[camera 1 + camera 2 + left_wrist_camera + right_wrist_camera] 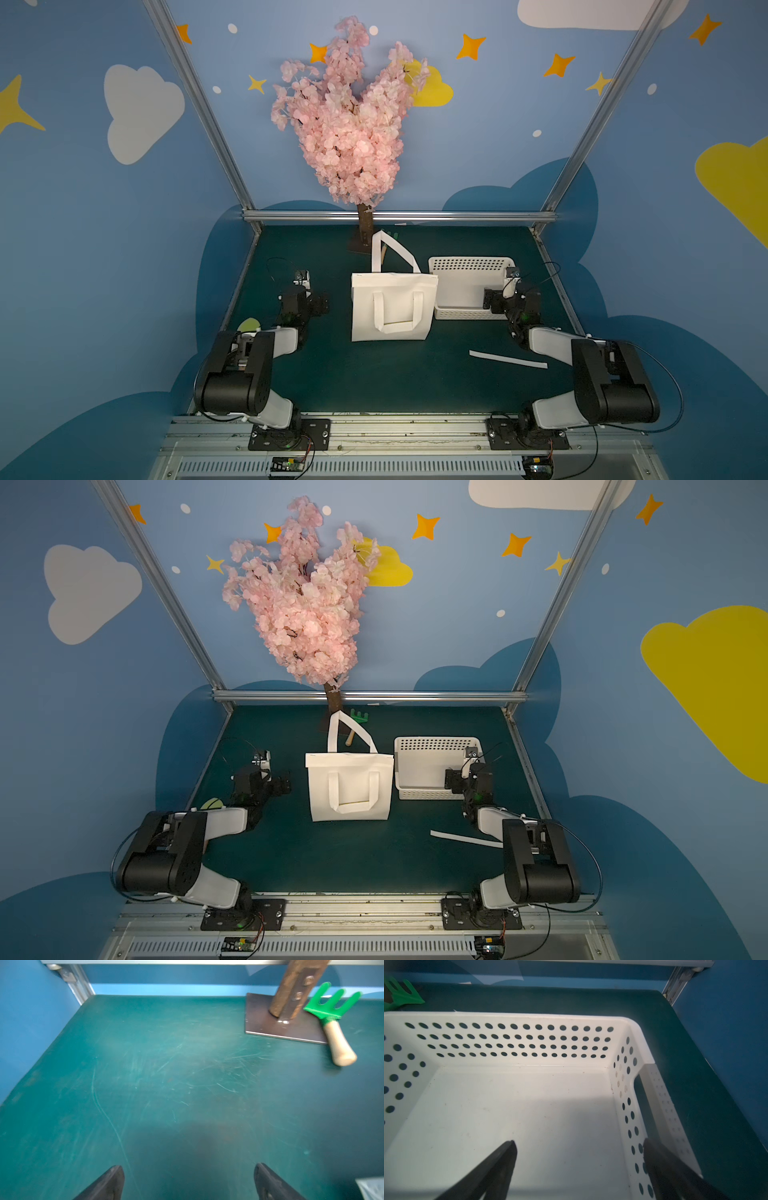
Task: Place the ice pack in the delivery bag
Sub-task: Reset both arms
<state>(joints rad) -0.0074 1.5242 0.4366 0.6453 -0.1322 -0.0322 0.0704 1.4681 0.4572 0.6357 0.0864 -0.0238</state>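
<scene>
Left gripper (188, 1176) and right gripper (579, 1144) are gaping wide and empty, likely readying a grasp. The bag (390, 309) is sitting mid-frame in a top view, flap seemingly shut. No ice pack is showing.

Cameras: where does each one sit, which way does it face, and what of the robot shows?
Top views: high behind the robot, looking down and forward at the delivery bag, basket and pink tree; left arm and right arm show whole.
Left wrist: low over bare table, facing the tree base and green rake; left gripper shows open.
Right wrist: over the basket's side, looking into it; right gripper shows open.
Shared: both wrist views catch the rake.
</scene>
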